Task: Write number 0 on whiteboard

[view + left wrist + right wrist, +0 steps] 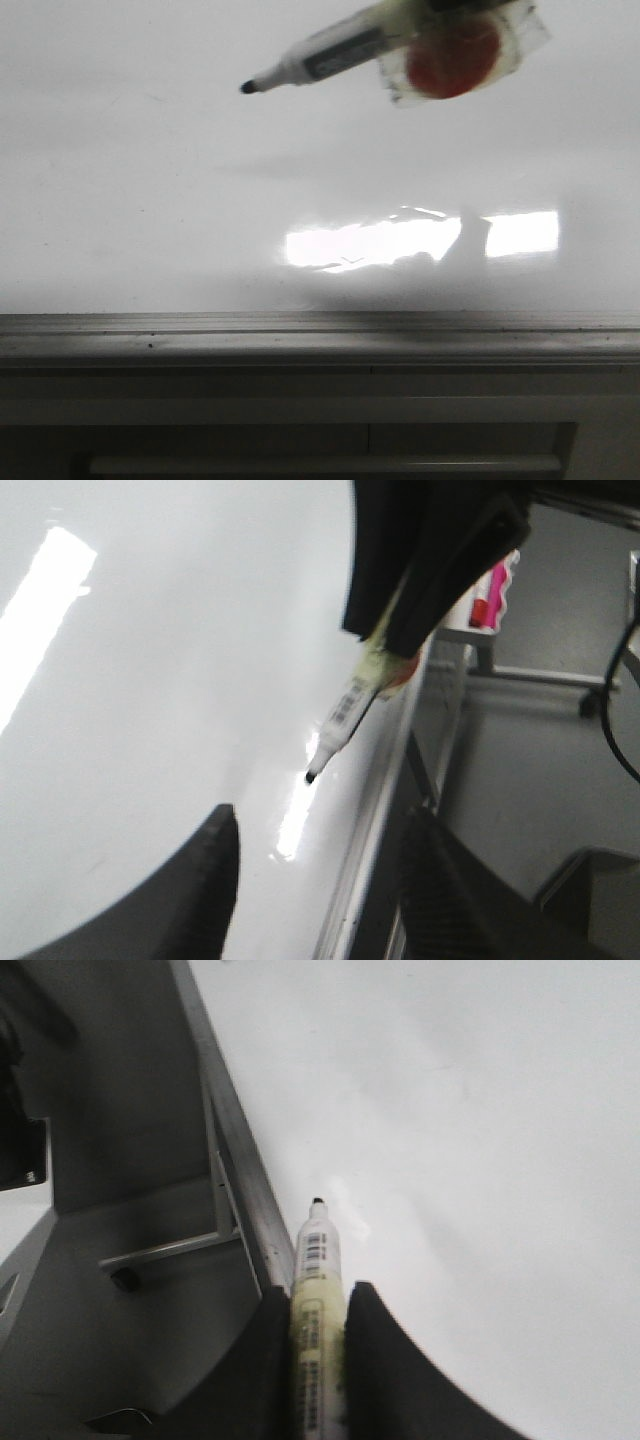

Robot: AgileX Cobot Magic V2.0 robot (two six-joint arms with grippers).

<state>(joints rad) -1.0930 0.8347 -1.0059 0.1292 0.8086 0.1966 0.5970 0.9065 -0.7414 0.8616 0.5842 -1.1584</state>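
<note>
One marker is all the right gripper has hold of, its two dark fingers closed tight against the yellowish barrel so the black tip sticks out well ahead of them. That long reach looks deliberate — it lets the tip meet the whiteboard before any part of the arm does. In the front view the marker comes in slanted from the upper right, tip lowest, and a soft shadow lies on the board below and behind the tip. The gap between tip and shadow suggests the tip is near the surface but not touching, though I cannot be sure. A red disc in a clear wrapping sits against the barrel just behind the printed label; what it is for I cannot tell.

The left gripper holds nothing — its fingers stand wide apart, off to the side of the marker, looking on from near the board's edge.

No number 0 shows anywhere: the board around and ahead of the tip is bare, so the writing is not yet begun.

The board is glossy white and throws back a bright rectangular glare below the marker. A grey metal edge strip runs along the near side, and beyond it lie grey framing and a black cable.
</note>
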